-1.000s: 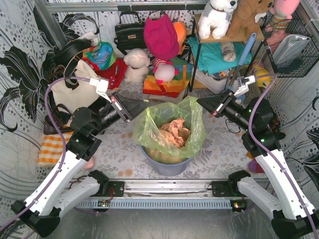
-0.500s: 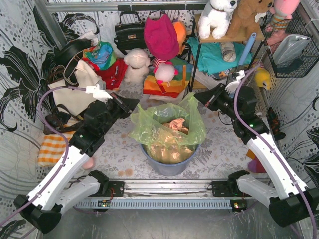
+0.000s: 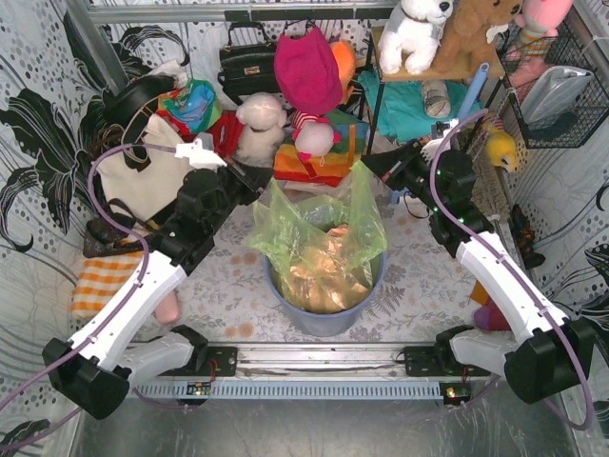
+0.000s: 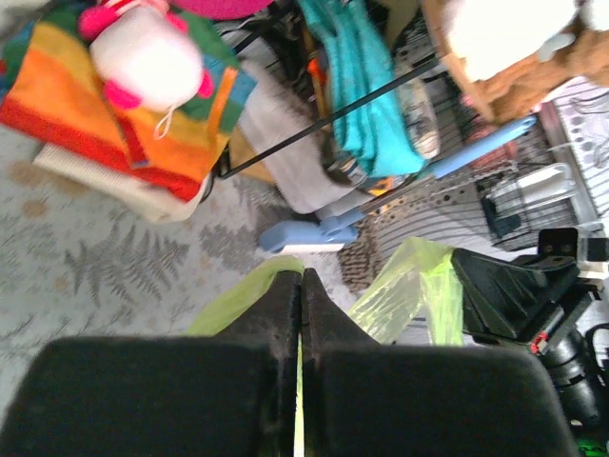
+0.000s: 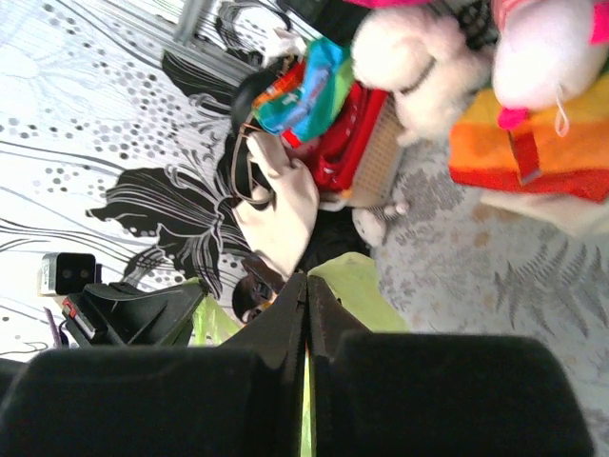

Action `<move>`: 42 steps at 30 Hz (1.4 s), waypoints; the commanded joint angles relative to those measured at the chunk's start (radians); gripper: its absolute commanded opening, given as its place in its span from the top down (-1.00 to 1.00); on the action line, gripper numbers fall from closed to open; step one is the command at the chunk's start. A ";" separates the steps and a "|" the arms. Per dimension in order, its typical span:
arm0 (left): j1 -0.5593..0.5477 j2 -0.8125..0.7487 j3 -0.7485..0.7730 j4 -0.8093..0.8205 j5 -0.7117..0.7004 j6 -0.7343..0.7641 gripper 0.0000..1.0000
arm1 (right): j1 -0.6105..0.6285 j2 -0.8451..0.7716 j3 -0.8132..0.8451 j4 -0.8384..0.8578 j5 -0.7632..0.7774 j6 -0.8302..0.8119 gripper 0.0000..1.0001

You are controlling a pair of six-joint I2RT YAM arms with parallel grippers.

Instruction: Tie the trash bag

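Directly behind the bag, at upper centre of the top view, a striped orange cushion [image 3: 319,164] and a white plush toy [image 3: 259,122] crowd the floor. A black handbag [image 3: 249,62] sits higher up and a cream tote [image 3: 143,176] lies at the left. The trash bag [image 3: 324,243] sits at centre in the blue-grey bin [image 3: 285,297], its rim drawn upward. Both arms reach inward from the lower corners, elbows bent. The left gripper [image 4: 302,276] is clamped on the bag's left rim, and the right gripper [image 5: 306,281] is pinching the opposite edge.
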 commanded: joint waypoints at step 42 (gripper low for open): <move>0.034 -0.303 0.084 0.181 0.671 0.046 -0.61 | 0.007 -0.284 0.234 -0.261 -0.463 -0.393 0.00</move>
